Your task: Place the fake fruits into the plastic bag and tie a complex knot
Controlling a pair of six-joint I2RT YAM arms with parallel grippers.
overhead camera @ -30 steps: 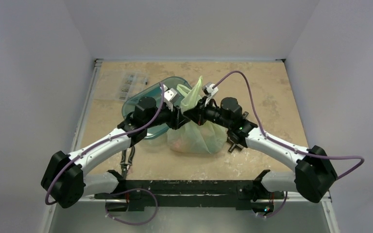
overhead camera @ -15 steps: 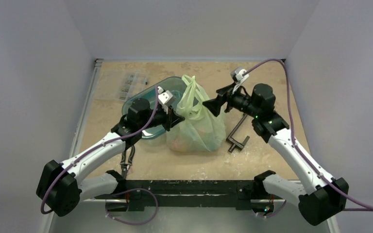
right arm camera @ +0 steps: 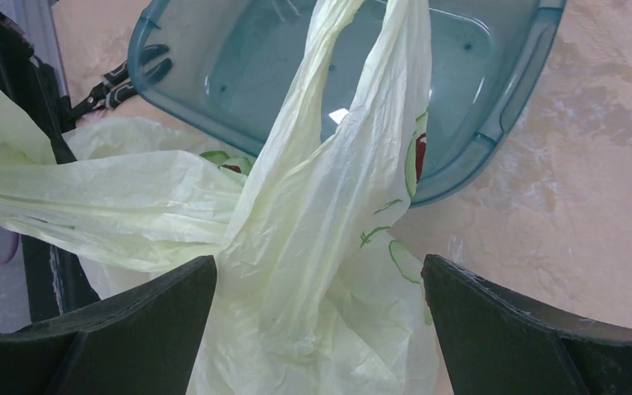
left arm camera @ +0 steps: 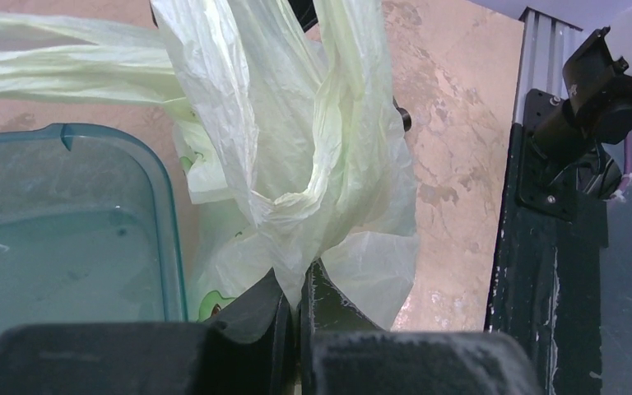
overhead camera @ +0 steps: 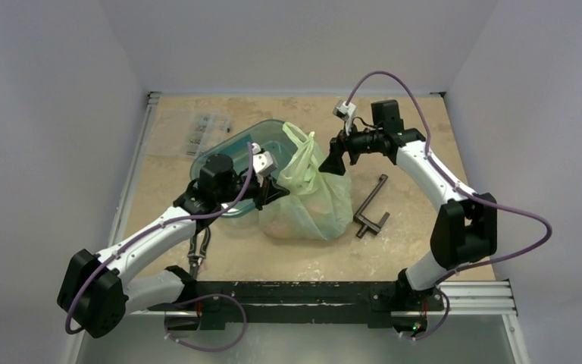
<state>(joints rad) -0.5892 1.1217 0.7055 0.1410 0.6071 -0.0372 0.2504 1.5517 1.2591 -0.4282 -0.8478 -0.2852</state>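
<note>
The pale green plastic bag (overhead camera: 308, 199) stands mid-table, its handles (overhead camera: 297, 136) sticking up. An orange tint low in the bag (overhead camera: 276, 221) is all that shows of the fake fruits. My left gripper (overhead camera: 273, 189) is at the bag's left side. In the left wrist view it (left arm camera: 300, 284) is shut on a gathered fold of the bag (left arm camera: 296, 123). My right gripper (overhead camera: 334, 162) is at the bag's upper right. It is open, and the right wrist view shows the bag (right arm camera: 321, 214) bulging between its fingers (right arm camera: 319, 271), ungripped.
A translucent teal tub (overhead camera: 261, 130) lies just left of the bag, also seen in the wrist views (left arm camera: 66, 230) (right arm camera: 362, 49). A dark metal clamp (overhead camera: 371, 208) lies right of the bag. A clear packet (overhead camera: 197, 133) sits at the far left.
The right gripper opened, let go of the bag's top, swung out right and came back at the bag's far right. The left gripper shut on the bag. The handles now stand free.
</note>
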